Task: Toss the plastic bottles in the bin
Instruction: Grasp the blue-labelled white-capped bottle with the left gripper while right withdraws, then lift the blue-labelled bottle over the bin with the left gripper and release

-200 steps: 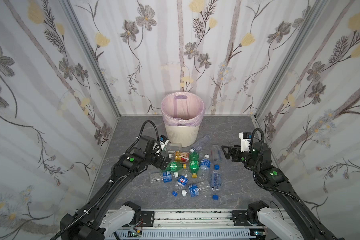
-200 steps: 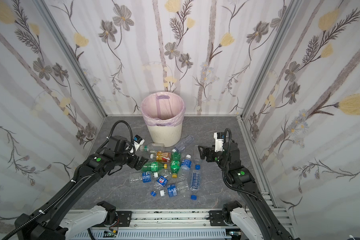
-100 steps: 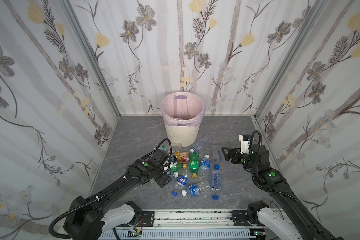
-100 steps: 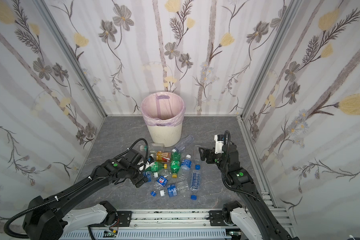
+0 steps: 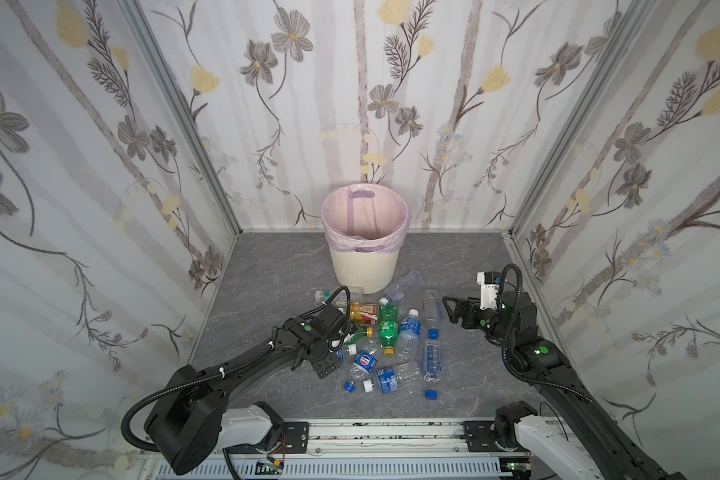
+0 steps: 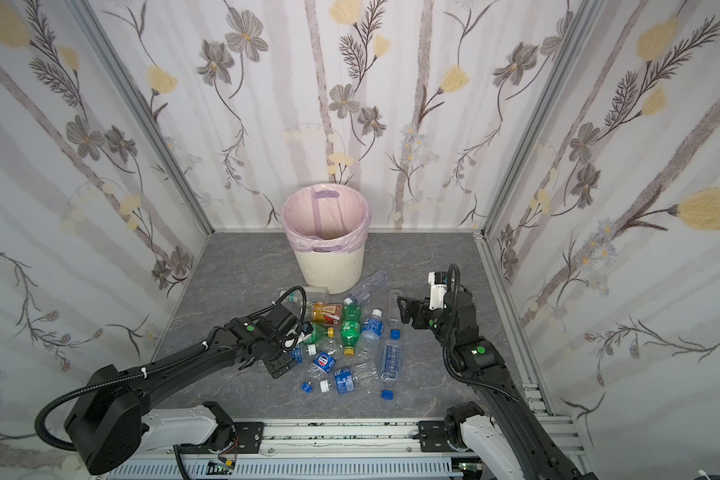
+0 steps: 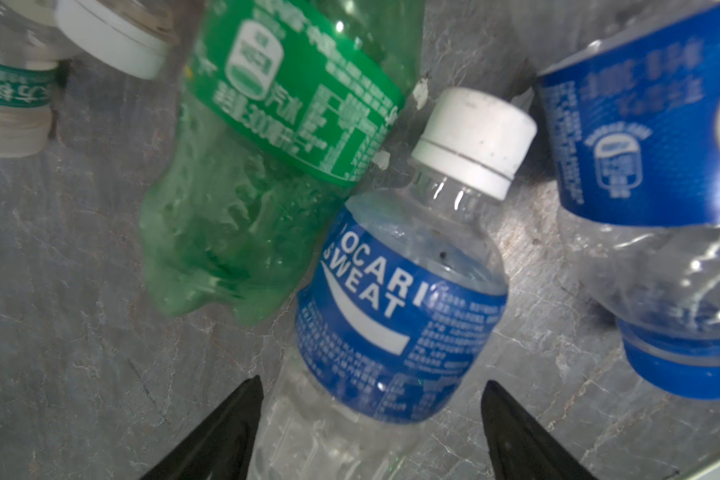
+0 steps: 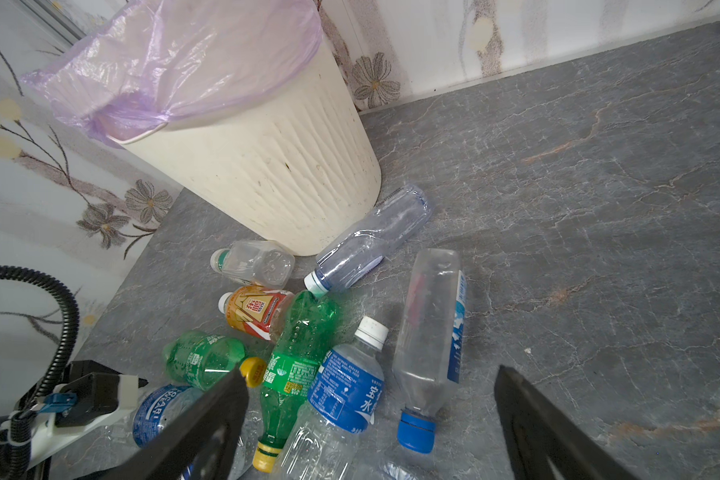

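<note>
Several plastic bottles lie in a heap on the grey floor in front of the bin (image 5: 364, 266) (image 6: 329, 266) (image 8: 267, 178). My left gripper (image 7: 371, 384) (image 5: 327, 365) (image 6: 279, 365) is down at the heap's left edge. It is open, with one finger on each side of a clear, blue-labelled Pocari Sweat bottle (image 7: 395, 299) (image 8: 154, 411) and a small gap on one side. A green bottle (image 7: 233, 216) leans against it. My right gripper (image 8: 371, 372) (image 5: 454, 309) (image 6: 404, 309) hangs open and empty above the heap's right side, near a clear blue-capped bottle (image 8: 433, 324) (image 5: 432, 305).
Blue-capped bottles and a white-capped one (image 5: 368, 387) lie at the heap's front. A red-orange labelled bottle (image 5: 364, 313) and a green yellow-capped one (image 5: 387, 328) lie mid-heap. Flowered walls close in three sides, and a metal rail (image 5: 375, 432) runs along the front.
My left arm has drawn back along the heap's left edge, and its jaws are open round the Pocari Sweat bottle. The right arm has barely moved.
</note>
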Robot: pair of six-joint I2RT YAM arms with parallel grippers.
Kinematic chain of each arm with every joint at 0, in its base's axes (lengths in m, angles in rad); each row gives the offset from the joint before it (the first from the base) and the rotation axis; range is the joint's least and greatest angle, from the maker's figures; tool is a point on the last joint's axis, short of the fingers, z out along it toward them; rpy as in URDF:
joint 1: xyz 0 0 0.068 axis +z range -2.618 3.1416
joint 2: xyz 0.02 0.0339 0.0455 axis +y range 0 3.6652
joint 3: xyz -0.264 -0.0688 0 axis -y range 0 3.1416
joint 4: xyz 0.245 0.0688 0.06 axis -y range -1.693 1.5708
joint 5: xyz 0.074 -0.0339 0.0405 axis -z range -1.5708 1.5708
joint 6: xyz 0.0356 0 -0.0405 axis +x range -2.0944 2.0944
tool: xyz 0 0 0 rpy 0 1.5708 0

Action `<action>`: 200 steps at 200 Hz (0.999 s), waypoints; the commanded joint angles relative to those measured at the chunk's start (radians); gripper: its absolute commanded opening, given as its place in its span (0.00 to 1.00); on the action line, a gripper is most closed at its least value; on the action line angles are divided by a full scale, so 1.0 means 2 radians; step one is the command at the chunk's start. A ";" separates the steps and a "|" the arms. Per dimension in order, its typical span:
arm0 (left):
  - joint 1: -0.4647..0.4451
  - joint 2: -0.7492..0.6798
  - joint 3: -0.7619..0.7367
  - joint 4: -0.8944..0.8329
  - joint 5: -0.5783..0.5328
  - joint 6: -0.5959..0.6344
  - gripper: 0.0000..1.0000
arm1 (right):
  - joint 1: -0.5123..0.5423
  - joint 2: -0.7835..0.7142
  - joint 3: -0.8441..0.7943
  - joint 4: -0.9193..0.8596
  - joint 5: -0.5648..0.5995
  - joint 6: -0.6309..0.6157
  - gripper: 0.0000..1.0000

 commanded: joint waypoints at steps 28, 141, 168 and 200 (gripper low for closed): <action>-0.009 0.030 -0.002 0.018 -0.022 -0.007 0.81 | -0.002 -0.010 -0.003 0.018 -0.004 0.003 0.93; -0.015 -0.081 0.020 0.018 -0.032 -0.047 0.58 | -0.005 0.003 -0.009 0.003 0.019 -0.002 0.93; -0.015 -0.131 0.046 0.020 -0.020 -0.063 0.58 | -0.004 0.017 -0.001 -0.002 0.023 -0.004 0.92; -0.014 -0.154 0.083 0.027 -0.051 -0.095 0.58 | -0.004 0.027 0.002 0.000 0.024 -0.004 0.92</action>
